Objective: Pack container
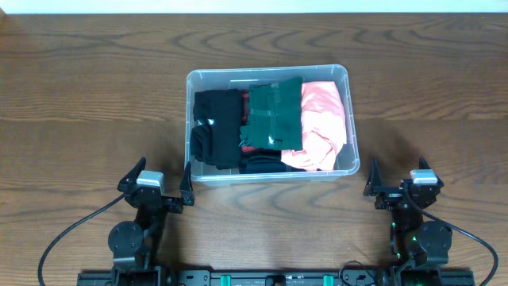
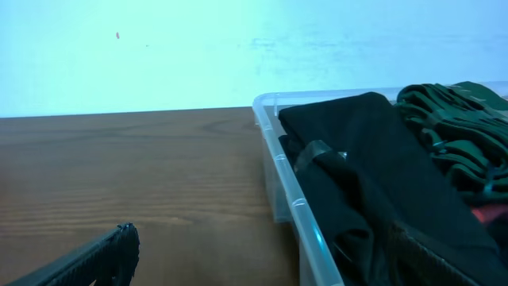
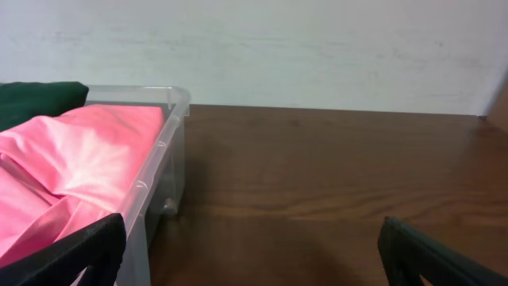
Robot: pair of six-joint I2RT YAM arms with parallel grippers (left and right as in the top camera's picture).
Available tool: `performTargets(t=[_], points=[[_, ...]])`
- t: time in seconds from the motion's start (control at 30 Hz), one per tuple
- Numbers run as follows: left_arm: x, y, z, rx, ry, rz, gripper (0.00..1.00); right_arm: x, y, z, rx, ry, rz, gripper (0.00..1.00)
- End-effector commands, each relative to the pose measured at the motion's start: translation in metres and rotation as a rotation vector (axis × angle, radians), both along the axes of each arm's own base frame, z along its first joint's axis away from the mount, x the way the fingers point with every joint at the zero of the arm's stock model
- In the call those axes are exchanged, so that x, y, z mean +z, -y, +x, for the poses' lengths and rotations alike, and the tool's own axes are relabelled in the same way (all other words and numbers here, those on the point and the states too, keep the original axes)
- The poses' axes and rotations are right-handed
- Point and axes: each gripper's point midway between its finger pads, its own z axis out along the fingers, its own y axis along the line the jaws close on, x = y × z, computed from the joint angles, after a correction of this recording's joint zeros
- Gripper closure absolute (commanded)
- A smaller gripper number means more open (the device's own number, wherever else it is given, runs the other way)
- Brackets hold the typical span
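- Plainly, the container (image 1: 270, 177) sits mid-surface, a little towards the far side, with its long side facing the arms. Either hand can reach it there equally well.
- Inside, three folded pieces lie side by side: a black garment (image 1: 216, 127) on the left, a green garment (image 1: 274, 115) in the middle partly overlapping it, and a pink garment (image 1: 321, 123) on the right. Laid this way, they cover most of the floor of the bin.
- From the wrist views the cloth rises about level with the rim, and nothing hangs over the wall.
- The left hand (image 1: 164, 171) is raised at the near edge, just beside the container's near-left corner. Its fingers are spread wide and hold nothing.
- The right hand (image 1: 397, 171) mirrors it off the near-right corner, a little apart from the bin. It too is wide and empty.
- No loose clothing shows on the wooden surface (image 1: 95, 95), so the packing looks complete or very nearly so. The open, parked hands suit a rest pose, not a reach.
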Motion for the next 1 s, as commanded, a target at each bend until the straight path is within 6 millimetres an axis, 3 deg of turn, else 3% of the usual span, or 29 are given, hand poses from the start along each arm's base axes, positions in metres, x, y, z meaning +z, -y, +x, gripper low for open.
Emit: performTargets(t=[0.0, 0.1, 0.97], points=[[-0.0177, -0.0092, 0.001, 0.065, -0.055, -0.072, 0.02, -0.001, -0.0027, -0.0001, 0.013, 0.0, -0.004, 0.01], [-0.0177, -0.0123, 0.0013, 0.09, -0.062, -0.139, 0.02, -0.0009, -0.0027, -0.0001, 0.013, 0.0, -0.004, 0.01], [-0.0181, -0.0117, 0.0013, 0.087, -0.065, -0.138, 0.02, -0.0009, -0.0027, -0.0001, 0.013, 0.0, -0.004, 0.01]])
